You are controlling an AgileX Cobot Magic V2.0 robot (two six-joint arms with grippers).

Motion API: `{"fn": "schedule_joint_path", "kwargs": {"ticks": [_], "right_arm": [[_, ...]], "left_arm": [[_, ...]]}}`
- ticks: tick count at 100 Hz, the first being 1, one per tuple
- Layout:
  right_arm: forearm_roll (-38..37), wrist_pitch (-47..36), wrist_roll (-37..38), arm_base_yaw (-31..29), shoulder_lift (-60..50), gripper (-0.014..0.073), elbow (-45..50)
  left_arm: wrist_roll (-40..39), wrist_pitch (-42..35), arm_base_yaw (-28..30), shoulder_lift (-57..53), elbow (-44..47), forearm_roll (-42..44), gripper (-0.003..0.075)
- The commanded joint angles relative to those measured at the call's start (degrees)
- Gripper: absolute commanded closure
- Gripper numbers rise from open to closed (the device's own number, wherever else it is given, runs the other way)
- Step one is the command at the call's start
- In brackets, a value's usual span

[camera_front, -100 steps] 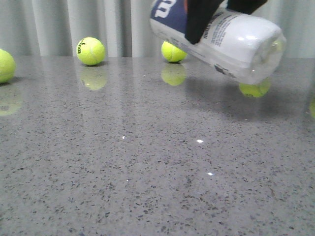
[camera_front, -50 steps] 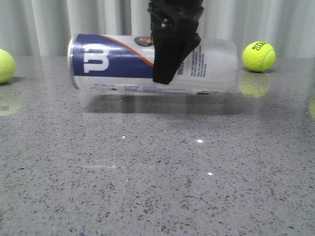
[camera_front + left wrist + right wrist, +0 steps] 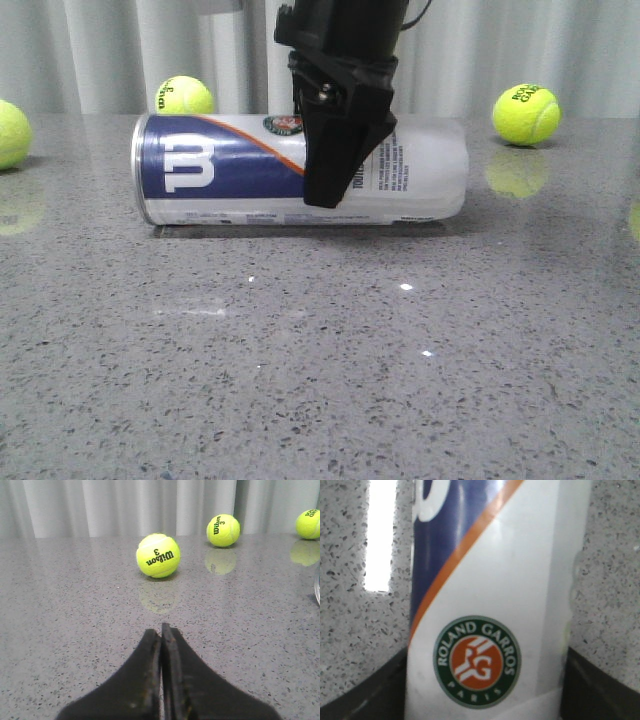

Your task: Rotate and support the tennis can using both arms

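On table [image 3: 320,380] | tennis can [image 3: 230,170] lowered, shifted left | right claw [image 3: 335,180] clamped

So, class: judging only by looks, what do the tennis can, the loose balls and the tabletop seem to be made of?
Tennis can: probably smooth plastic with a glossy printed label; it shows soft highlights, and its left rim looks metallic.
Balls: fuzzy yellow-green felt, matte, with printed Wilson lettering.
Tabletop: polished speckled grey stone or a stone-look composite; it mirrors the balls faintly.

Right tool [image 3: 335,150] hides tennis can [image 3: 230,168] middle; far finger unseen. Can ends cut off in right wrist view. Leftmost ball [image 3: 10,133] cropped.
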Motion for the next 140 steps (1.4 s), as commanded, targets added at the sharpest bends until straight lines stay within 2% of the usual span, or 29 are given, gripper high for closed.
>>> {"fn": "schedule_joint_path", "kwargs": {"ticks": [1,14,19,24,38,45,92,101,107,112,124,125,126,134,137,140], "right_arm": [[0.9,-0.6,-0.6,-0.1,-2.1,0.0278,-1.8],[0.9,-0.5,-0.6,-0.1,-1.8,0.0275,-1.7],[0.9,-0.5,-0.6,-0.1,-1.8,0.0250,-1.7],[0.9,-0.5,-0.6,-0.1,-2.0,0.0188,-1.7],[0.8,-0.8,-0.6,-0.1,-2.0,-0.0080,-1.7],[0.8,-1.0,-0.6,-0.1,-2.0,-0.0051,-1.7],[-0.1,-1.7,-0.5,-0.1,-6.6,-0.0054,-1.8],[-0.2,-2.5,2.5,-0.1,-8.8,-0.0049,-1.8],[-0.8,-2.9,8.0,-0.1,-10.3,-0.0011,-1.8],[-2.3,-3.1,14.3,-0.1,-11.3,0.0060,-1.8],[-7.7,-2.4,31.5,-0.1,-13.1,0.0351,-1.8],[-8.3,-2.1,33.5,-0.1,-13.3,0.0407,-1.8],[-8.5,-2.1,34.4,-0.1,-13.3,0.0407,-1.8],[-10.8,-1.5,43.0,-0.1,-14.1,0.0608,-1.8],[-11.5,-1.4,45.3,-0.1,-14.4,0.0664,-1.8],[-11.8,-1.2,47.7,-0.2,-14.7,0.0658,-1.8]], "left_arm": [[-0.4,-4.3,0.1,-2.3,2.7,-0.2,0.0741],[-0.4,-4.3,0.1,-2.3,2.7,-0.2,0.0741],[-0.4,-4.3,0.1,-2.3,2.7,-0.2,0.0741],[-0.4,-4.3,0.1,-2.3,2.7,-0.2,0.0741],[-0.4,-4.3,0.1,-2.3,2.7,-0.2,0.0741],[-0.4,-4.3,0.1,-2.3,2.7,-0.2,0.0741],[-0.4,-4.3,0.1,-2.3,2.7,-0.2,0.0741],[-0.4,-4.3,0.1,-2.3,2.7,-0.2,0.0741],[-0.4,-4.3,0.1,-2.3,2.7,-0.2,0.0741],[-0.4,-4.3,0.1,-2.3,2.7,-0.2,0.0741],[-0.4,-4.3,0.1,-2.3,2.7,-0.2,0.0741],[-0.4,-4.3,0.1,-2.3,2.7,-0.2,0.0741],[-0.4,-4.3,0.1,-2.3,2.7,-0.2,0.0741],[-0.4,-4.3,0.1,-2.3,2.7,-0.2,0.0741],[-0.4,-4.3,0.1,-2.3,2.7,-0.2,0.0741],[-0.4,-4.3,0.1,-2.3,2.7,-0.2,0.0741]]}}
